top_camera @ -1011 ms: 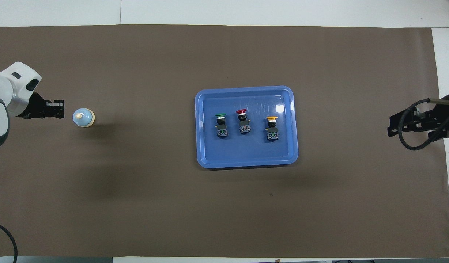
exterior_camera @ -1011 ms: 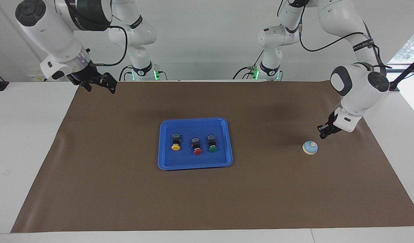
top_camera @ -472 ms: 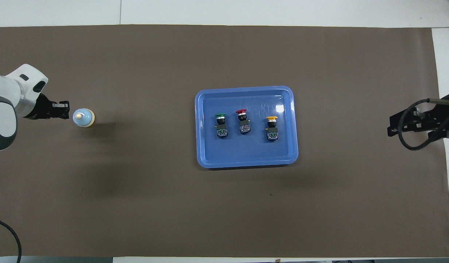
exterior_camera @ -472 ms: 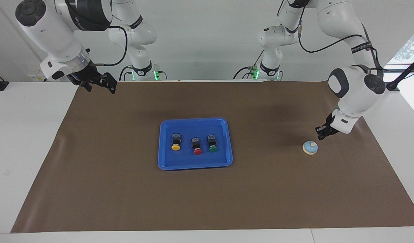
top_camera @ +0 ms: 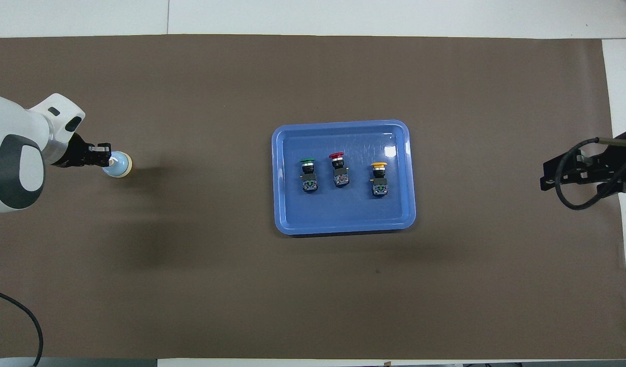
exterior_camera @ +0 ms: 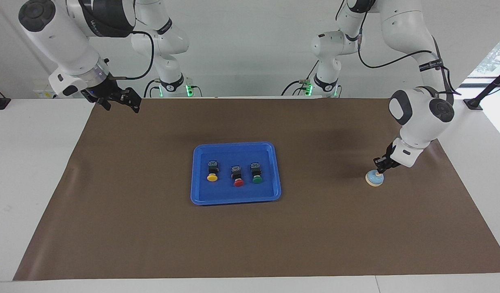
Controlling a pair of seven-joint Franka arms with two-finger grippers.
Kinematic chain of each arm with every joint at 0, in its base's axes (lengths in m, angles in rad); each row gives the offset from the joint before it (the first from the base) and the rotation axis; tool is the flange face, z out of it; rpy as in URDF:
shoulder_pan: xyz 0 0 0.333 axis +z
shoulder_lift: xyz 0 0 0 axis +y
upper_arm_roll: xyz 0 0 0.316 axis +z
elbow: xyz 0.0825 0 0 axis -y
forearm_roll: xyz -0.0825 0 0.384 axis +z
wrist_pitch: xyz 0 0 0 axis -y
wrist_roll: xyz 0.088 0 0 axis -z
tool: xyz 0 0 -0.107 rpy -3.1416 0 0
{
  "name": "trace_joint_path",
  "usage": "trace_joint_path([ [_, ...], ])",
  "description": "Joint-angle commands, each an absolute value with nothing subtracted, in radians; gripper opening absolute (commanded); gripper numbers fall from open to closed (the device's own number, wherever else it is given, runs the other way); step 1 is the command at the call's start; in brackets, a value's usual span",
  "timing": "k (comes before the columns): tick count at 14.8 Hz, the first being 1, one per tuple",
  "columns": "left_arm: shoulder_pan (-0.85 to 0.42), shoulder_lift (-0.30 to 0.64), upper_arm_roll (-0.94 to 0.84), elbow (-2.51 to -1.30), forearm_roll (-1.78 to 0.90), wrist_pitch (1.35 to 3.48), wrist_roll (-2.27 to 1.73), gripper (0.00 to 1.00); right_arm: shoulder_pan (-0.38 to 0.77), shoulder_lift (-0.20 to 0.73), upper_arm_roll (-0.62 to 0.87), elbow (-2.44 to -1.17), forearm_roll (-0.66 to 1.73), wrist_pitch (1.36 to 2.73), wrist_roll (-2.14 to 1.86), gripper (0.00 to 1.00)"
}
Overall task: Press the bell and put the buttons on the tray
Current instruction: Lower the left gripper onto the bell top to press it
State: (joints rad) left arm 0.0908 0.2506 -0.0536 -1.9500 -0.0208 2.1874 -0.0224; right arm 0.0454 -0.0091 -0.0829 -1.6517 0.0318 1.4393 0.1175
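My left end effector (exterior_camera: pixel 379 170) (top_camera: pixel 107 159) is down on the bell (exterior_camera: pixel 374 179) (top_camera: pixel 118 165), its fingers pinched fully together with nothing held between them, the tip on the cream knob at the top of the light-blue dome; the bell itself sits on the brown mat (exterior_camera: pixel 152 236) toward the left arm's end of the worktop (exterior_camera: pixel 30 171). Well away from that end effector, around the middle of the mat, lies the blue tray (exterior_camera: pixel 235 199) (top_camera: pixel 343 228), and in it I see the green button (exterior_camera: pixel 257 179) (top_camera: pixel 306 162), the red button (exterior_camera: pixel 238 182) (top_camera: pixel 336 156) and the yellow button (exterior_camera: pixel 211 177) (top_camera: pixel 379 165) side by side, apart from one another. My right end effector (exterior_camera: pixel 130 102) (top_camera: pixel 560 176) waits in the air over the mat's edge at the right arm's end, fingers spread wide and empty, well apart from the tray.
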Motion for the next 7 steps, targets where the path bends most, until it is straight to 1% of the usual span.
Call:
trace_joint_path([
  [1,0.081,0.242,-0.044,-2.002,-0.012,2.246,-0.026,0.0,0.035,-0.034,-0.075,-1.68,0.025,1.451,0.097,1.0],
  [4,0.081,0.245,-0.044,-2.037,-0.012,2.289,-0.028,0.0,0.035,-0.034,-0.074,-1.68,0.025,1.451,0.097,1.0],
  [7,0.081,0.249,-0.044,-2.028,-0.012,2.287,-0.028,0.0,0.035,-0.034,-0.074,-1.68,0.025,1.451,0.097,1.0],
])
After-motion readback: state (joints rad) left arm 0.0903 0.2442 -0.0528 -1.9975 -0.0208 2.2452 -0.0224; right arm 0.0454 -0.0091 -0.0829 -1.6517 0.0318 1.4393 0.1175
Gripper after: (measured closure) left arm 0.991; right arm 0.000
